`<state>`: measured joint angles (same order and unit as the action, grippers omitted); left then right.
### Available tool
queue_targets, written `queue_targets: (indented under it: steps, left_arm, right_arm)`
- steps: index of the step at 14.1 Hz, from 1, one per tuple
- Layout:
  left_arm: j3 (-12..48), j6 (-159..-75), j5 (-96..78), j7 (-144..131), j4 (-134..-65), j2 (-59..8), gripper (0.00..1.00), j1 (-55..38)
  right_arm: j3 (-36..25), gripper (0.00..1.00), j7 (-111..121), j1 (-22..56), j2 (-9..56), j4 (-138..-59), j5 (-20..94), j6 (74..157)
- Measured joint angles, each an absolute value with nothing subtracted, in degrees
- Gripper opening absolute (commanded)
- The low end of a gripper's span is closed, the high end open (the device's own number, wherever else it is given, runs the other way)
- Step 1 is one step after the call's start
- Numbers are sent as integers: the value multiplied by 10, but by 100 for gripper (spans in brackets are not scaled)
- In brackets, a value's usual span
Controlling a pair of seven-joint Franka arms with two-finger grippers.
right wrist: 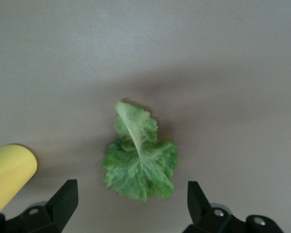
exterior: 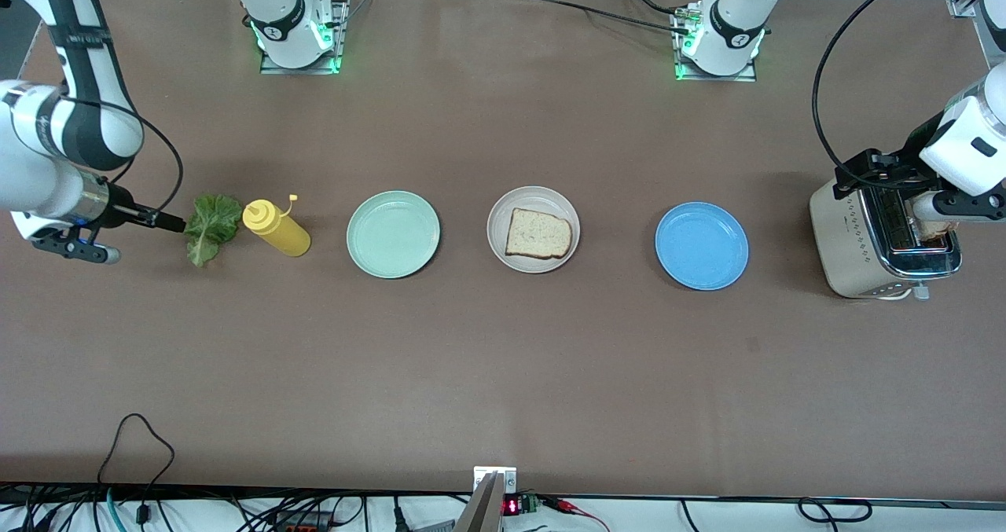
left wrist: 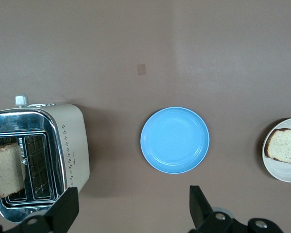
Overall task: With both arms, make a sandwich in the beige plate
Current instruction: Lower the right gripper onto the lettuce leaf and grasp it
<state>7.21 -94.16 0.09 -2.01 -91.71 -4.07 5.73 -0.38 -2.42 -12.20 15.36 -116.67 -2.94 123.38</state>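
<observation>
The beige plate lies mid-table with one bread slice flat on it. A second slice stands in the toaster at the left arm's end of the table. My left gripper hangs open and empty above the toaster's edge, and its wrist view shows the slice sticking out of the slot. The ruffled green lettuce leaf rests on the table at the right arm's end. Above the table beside that leaf, my right gripper is open and holds nothing.
A yellow squeeze bottle lies beside the lettuce. A mint green plate sits between the bottle and the beige plate. A blue plate sits between the beige plate and the toaster. Cables run along the table edge nearest the front camera.
</observation>
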Motion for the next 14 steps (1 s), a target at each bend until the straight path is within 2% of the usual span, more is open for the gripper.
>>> queue_targets:
  steps: [9, 11, 14]
  left_arm:
    - [72, -942, 1, -20, -919, -41, 100, 57]
    - [72, -942, 1, -20, -919, -41, 100, 57]
    - [72, -942, 1, -20, -919, -41, 100, 58]
  right_arm:
    - [-3, 100, -25, -119, 244, -1163, -50, 1301]
    - [-3, 89, -25, -118, 256, -1163, -51, 1310]
    - [-3, 63, -25, -117, 268, -1163, -65, 1319]
